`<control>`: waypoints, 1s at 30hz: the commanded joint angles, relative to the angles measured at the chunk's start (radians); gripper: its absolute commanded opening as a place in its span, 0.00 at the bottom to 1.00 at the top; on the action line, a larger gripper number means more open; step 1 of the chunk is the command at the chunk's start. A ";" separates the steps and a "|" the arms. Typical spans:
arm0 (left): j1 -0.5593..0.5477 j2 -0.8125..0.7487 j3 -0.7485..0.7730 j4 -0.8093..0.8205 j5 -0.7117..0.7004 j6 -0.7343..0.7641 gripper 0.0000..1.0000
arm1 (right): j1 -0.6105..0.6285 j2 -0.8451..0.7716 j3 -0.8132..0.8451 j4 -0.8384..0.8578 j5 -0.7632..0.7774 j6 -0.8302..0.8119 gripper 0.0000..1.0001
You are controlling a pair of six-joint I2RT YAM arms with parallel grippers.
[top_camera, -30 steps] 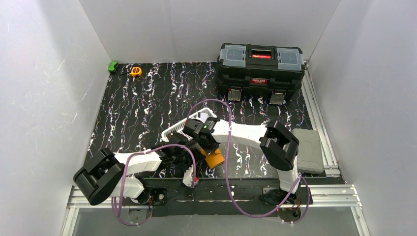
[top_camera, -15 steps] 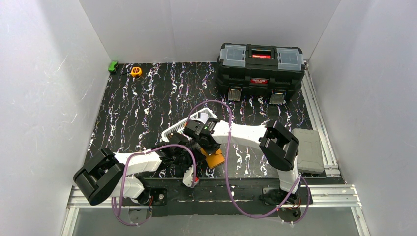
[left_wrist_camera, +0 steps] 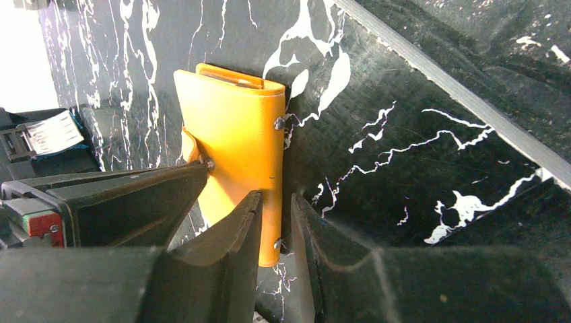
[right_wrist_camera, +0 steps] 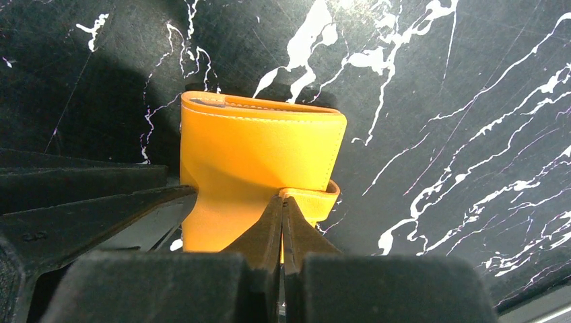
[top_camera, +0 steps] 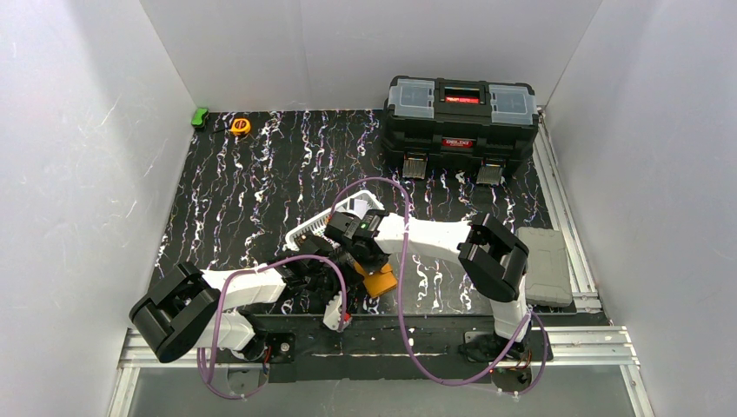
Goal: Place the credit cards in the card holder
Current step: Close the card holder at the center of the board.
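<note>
The orange card holder (top_camera: 380, 280) lies folded shut on the black marbled mat near the front edge. It also shows in the left wrist view (left_wrist_camera: 232, 134) and in the right wrist view (right_wrist_camera: 256, 158). My left gripper (top_camera: 341, 280) (left_wrist_camera: 276, 202) has its narrow jaws closed on the holder's riveted side edge. My right gripper (top_camera: 363, 258) (right_wrist_camera: 283, 198) is shut on the holder's snap tab (right_wrist_camera: 316, 200). The credit cards are not clearly visible; only something whitish (top_camera: 353, 207) shows in the white basket behind the right wrist.
The white slotted basket (top_camera: 311, 230) sits just behind the grippers, partly under the right arm. A black toolbox (top_camera: 461, 122) stands at the back right. A grey case (top_camera: 545, 265) lies at the right edge. An orange tape measure (top_camera: 241, 126) and a green item (top_camera: 200, 116) lie back left.
</note>
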 commanded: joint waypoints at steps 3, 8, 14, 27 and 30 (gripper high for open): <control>-0.007 -0.001 -0.016 -0.081 0.017 -0.020 0.23 | 0.018 0.019 -0.025 0.044 -0.072 0.000 0.01; -0.009 0.007 -0.006 -0.082 0.017 -0.024 0.23 | 0.038 0.038 -0.034 0.053 -0.062 -0.020 0.01; -0.009 0.016 0.009 -0.087 0.008 -0.045 0.23 | 0.063 0.079 -0.047 0.072 -0.064 -0.019 0.01; -0.013 0.055 0.034 -0.060 -0.018 -0.058 0.22 | 0.091 0.097 -0.150 0.176 -0.155 0.004 0.01; -0.015 0.074 0.047 -0.066 -0.026 -0.059 0.22 | 0.088 0.024 -0.231 0.181 -0.147 0.034 0.01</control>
